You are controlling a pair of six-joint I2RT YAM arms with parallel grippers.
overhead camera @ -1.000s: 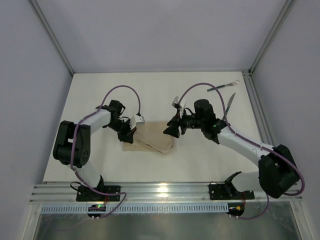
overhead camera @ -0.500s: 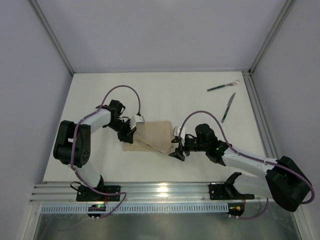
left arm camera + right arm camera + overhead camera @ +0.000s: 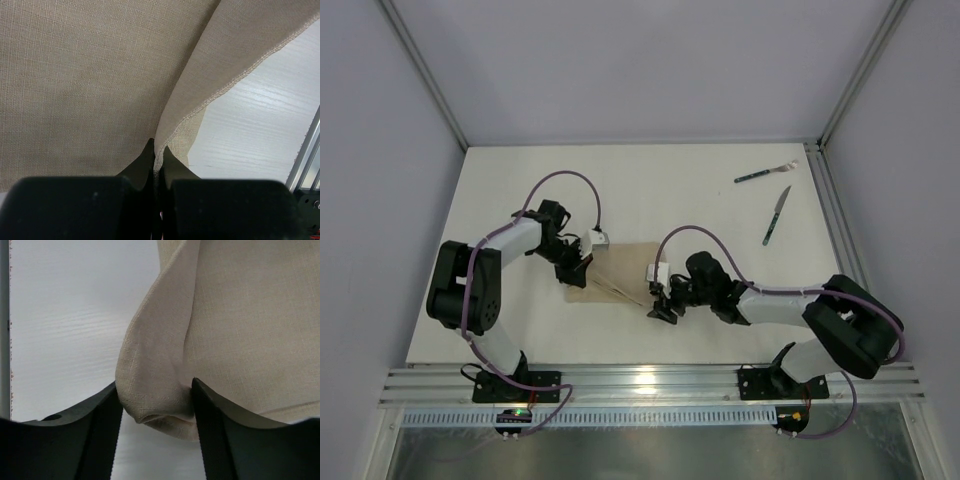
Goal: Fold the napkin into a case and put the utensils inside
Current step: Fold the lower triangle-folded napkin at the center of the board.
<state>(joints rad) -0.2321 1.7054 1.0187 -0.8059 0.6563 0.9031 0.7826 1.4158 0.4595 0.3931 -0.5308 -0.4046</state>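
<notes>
My right claw [image 3: 662, 305] has swung back to the near right corner of the napkin [image 3: 620, 262] on the bench [image 3: 670, 190], jaws wide astride its bunched fold, while my left claw [image 3: 577, 266] pinches the left edge.

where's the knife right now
In the top view, the knife lies at the far right of the table. It is just nearer the arms than the fork and well clear of the napkin.

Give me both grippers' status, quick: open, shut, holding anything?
Left gripper: shut, pinching the edge of the napkin.
Right gripper: open, with a bunched napkin corner between its fingers, not clamped.
</notes>
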